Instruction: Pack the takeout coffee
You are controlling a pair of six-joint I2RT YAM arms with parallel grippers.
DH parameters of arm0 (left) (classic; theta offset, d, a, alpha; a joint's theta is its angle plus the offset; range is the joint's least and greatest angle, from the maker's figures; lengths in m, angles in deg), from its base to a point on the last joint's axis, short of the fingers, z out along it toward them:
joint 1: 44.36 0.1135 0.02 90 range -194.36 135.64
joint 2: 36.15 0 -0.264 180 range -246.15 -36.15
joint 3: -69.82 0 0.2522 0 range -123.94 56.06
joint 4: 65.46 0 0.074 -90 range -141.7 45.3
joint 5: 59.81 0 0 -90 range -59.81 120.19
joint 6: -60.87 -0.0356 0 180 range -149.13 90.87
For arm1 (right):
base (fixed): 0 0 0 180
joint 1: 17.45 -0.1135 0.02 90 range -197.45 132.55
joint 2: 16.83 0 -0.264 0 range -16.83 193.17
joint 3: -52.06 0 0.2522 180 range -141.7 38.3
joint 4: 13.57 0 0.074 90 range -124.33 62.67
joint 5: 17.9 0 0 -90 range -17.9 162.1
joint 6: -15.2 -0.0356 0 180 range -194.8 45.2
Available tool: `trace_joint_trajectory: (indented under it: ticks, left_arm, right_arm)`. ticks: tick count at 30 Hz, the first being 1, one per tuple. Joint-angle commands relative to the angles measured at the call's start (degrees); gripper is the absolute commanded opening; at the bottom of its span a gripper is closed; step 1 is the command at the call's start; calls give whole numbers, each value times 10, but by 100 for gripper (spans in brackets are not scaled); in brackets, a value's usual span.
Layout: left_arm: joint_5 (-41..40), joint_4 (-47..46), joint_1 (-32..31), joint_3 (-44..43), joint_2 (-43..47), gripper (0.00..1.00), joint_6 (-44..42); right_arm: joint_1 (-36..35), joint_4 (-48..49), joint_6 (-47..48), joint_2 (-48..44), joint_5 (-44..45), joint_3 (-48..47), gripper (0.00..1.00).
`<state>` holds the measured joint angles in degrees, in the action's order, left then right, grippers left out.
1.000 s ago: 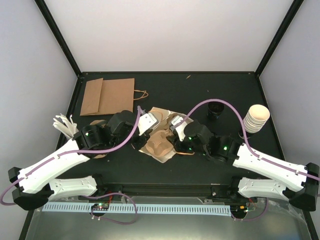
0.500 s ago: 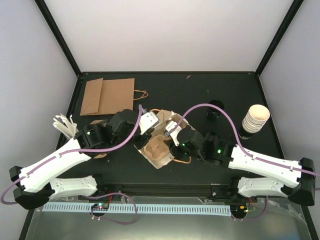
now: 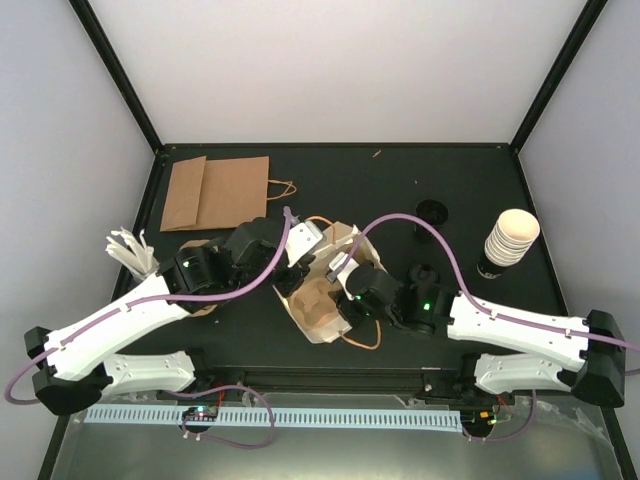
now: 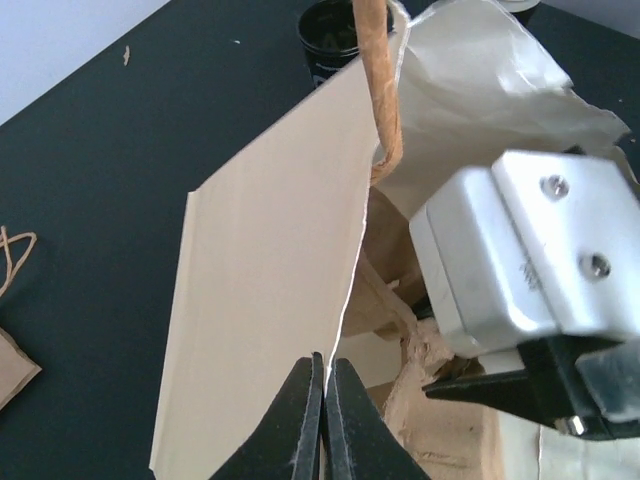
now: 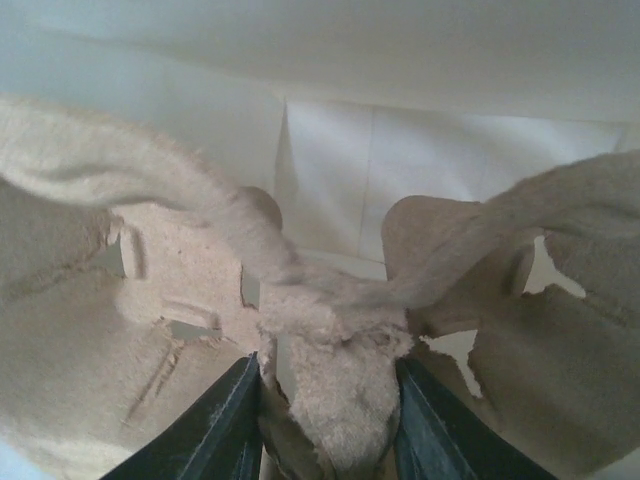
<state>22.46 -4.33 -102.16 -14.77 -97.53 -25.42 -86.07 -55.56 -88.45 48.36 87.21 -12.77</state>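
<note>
Left fingers [image 4: 298, 425] tight on the edge of the cream paper bag [image 4: 270, 280].

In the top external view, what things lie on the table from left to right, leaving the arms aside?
White strips, flat brown paper bag, cream paper bag holding a pulp cup carrier, black lids, stack of paper cups.

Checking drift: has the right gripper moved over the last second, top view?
Yes. The right gripper, clamped on the cup carrier, went left and toward the near edge, farther from the cup stack, which stayed put.
</note>
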Motion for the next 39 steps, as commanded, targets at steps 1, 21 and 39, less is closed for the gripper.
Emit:
trace_joint_trajectory:
  ticks: [1, 21, 39]
  left_arm:
    - [-4, -34, 1, -18, -4, 2, 16]
    - [23, -66, -21, 8, 3, 2, 28]
    - [30, -79, -33, -11, -7, 2, 35]
  right_arm:
    - [-12, 11, -20, 10, 2, 18, 36]
    - [-3, -43, -107, 94, -20, -41, 36]
    - [-12, 53, -90, 95, 80, 12, 36]
